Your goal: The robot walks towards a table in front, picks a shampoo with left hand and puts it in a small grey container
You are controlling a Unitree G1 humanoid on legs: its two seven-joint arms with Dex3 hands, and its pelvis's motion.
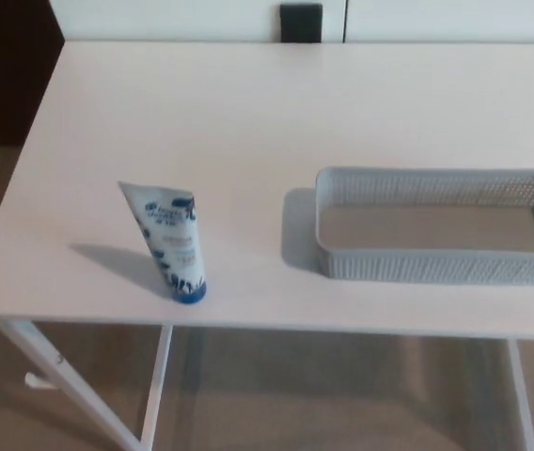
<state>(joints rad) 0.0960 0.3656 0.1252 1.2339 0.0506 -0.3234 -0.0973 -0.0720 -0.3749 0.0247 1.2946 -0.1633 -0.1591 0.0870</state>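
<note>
A white and blue shampoo tube stands on its blue cap near the front edge of the white table, leaning a little to the left. To its right lies a grey mesh-walled container, long and shallow, with nothing inside it. Neither of my hands shows in the head view.
The table's front edge runs across the lower part of the view, with white legs and brown floor beneath. A white wall with a black block stands behind the table. The container reaches the picture's right edge.
</note>
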